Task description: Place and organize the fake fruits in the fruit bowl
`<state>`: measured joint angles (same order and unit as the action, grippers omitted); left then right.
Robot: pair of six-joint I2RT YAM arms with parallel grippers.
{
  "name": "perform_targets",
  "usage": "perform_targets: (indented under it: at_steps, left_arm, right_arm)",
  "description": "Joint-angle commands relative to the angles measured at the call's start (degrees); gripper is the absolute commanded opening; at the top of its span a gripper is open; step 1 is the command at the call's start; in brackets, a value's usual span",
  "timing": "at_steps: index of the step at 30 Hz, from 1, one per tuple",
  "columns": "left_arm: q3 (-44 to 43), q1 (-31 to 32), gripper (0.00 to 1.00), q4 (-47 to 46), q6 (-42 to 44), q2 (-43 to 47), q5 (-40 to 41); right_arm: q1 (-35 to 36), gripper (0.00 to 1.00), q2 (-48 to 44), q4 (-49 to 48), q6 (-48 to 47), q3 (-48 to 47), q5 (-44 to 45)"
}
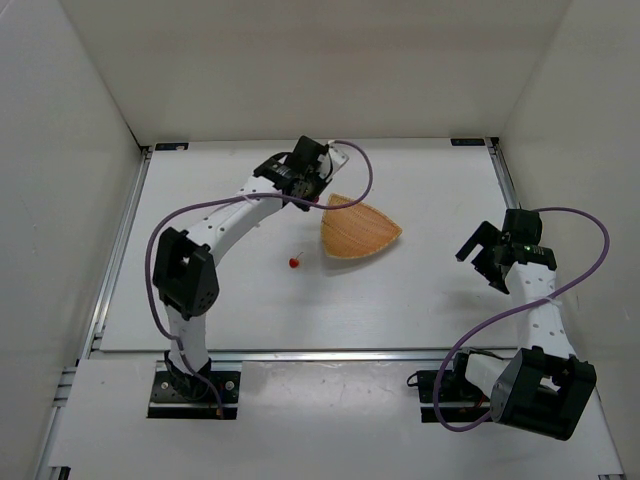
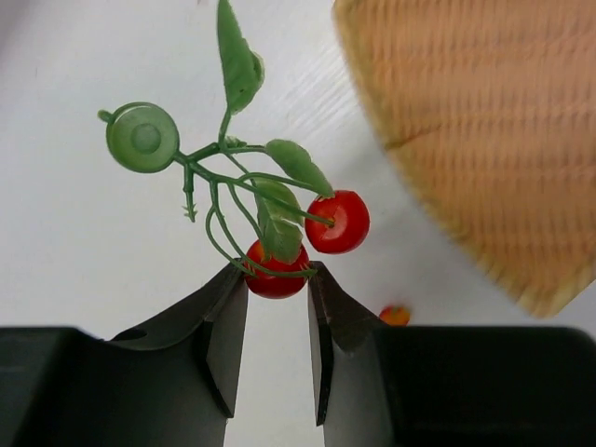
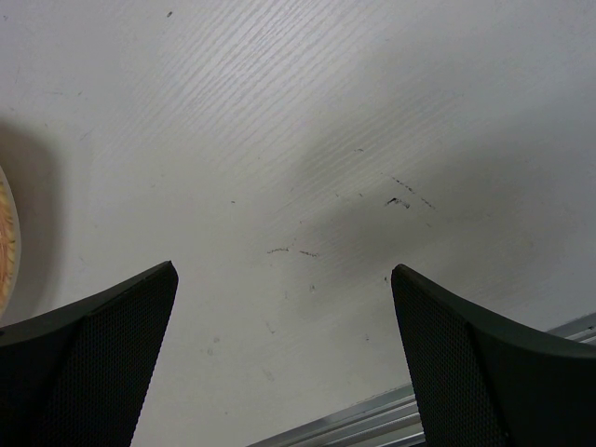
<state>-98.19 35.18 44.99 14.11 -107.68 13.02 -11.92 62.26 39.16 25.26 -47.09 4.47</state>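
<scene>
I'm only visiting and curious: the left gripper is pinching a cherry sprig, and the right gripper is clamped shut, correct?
Not quite. The right gripper is wide open with nothing in it, as the right wrist view shows. The left gripper is indeed pinching the cherry sprig.

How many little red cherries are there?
3. One cherry is pinched between the left gripper's jaws, a second hangs on the same green sprig, and a third lies loose on the table. Others may be hidden.
</scene>
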Motion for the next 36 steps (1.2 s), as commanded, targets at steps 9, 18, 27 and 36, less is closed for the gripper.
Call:
perform_targets:
  at_steps: [9,18,27,36]
  left_arm:
    - [-14.56,6.83,0.33,0.18,0.48,-12.11,-6.34]
    - [-15.9,9.29,0.99,0.71,0.48,-11.95,0.16]
    - [-6.95,-4.82,0.99,1.24,-4.61,2.9,3.25]
    - [9.58,-19.26,0.99,1.24,-7.16,16.87,1.76]
  right_arm:
    - [0.67,1.0,-1.44,0.48,-0.65,0.95,-1.92]
    - [16.29,0.99,-0.04,-2.32,-0.65,-1.95,0.79]
    - [50.19,0.96,12.43,-9.71,-2.75,-11.25,5.73]
    - [65.18,0.95,47.37,-4.2,-3.02,-41.21,2.03]
